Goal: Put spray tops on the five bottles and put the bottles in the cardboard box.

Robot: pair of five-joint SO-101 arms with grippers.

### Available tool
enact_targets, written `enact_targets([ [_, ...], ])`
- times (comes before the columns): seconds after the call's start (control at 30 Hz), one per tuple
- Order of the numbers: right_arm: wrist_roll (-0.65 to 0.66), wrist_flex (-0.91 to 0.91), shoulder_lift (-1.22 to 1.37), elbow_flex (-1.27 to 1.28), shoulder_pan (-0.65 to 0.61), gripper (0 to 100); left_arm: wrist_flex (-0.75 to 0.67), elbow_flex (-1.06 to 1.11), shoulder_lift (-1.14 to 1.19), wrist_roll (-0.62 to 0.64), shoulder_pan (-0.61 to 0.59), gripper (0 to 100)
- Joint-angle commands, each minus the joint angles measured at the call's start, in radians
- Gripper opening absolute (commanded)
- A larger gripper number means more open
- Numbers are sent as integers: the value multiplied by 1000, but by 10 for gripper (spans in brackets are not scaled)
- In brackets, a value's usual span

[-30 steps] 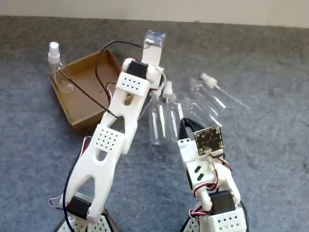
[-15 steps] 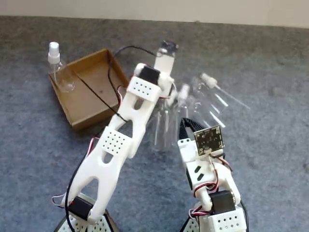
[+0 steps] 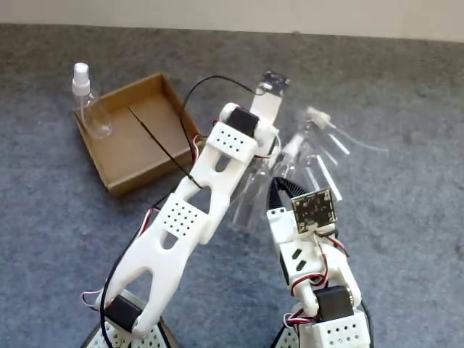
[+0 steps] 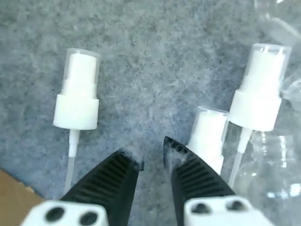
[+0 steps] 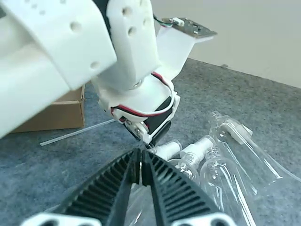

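Left wrist view looks down on the left pincer point(image 4: 151, 153), whose jaws stand a little apart with only grey table between them. One loose spray top point(image 4: 76, 102) lies just beside one jaw with its thin dip tube running back toward it. A second spray top point(image 4: 207, 136) lies almost against the other jaw, next to a third top point(image 4: 259, 94) and an open bottle neck point(image 4: 275, 162). From the high view, the clear bottles point(image 3: 304, 156) lie bunched near the middle of the table point(image 3: 406, 239). The cardboard box point(image 3: 123, 156) sits toward the far left, with one capped bottle point(image 3: 83, 101) upright at its far left corner, seemingly inside. The right pincer point(image 5: 140, 165) hangs closed on nothing, close to the right of the left arm. The risk I see is crowding. A descent that drifts sideways would likely nudge the neighbouring top or set a round bottle rolling, and closing there could pinch two pieces at once. A dip tube is slender and would probably bend or flick its top away if a jaw landed on it. With both arms this near each other, a wide swing could also knock them together.
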Motion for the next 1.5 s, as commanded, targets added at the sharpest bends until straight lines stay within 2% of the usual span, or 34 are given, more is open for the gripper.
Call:
enact_targets([
  [0.0,12,-27,-7,116,15,13,5,-38,-44,11,5,39],
  [0.13,12,-27,-7,116,16,13,8,-38,-107,11,-16,39],
  [0.3,9,-31,-7,116,51,13,94,-38,-154,11,-42,42],
  [0.53,6,-35,-8,110,124,13,137,-38,-159,12,-93,148],
  [0.73,6,-35,-8,110,311,13,140,-38,-208,12,-85,151],
  [0.93,6,-28,-8,114,441,13,150,-22,-311,12,-84,151],
  [1.17,6,-22,-7,114,473,12,152,252,-498,12,-45,151],
  [1.47,6,15,-7,114,470,12,147,768,-817,11,24,151],
])
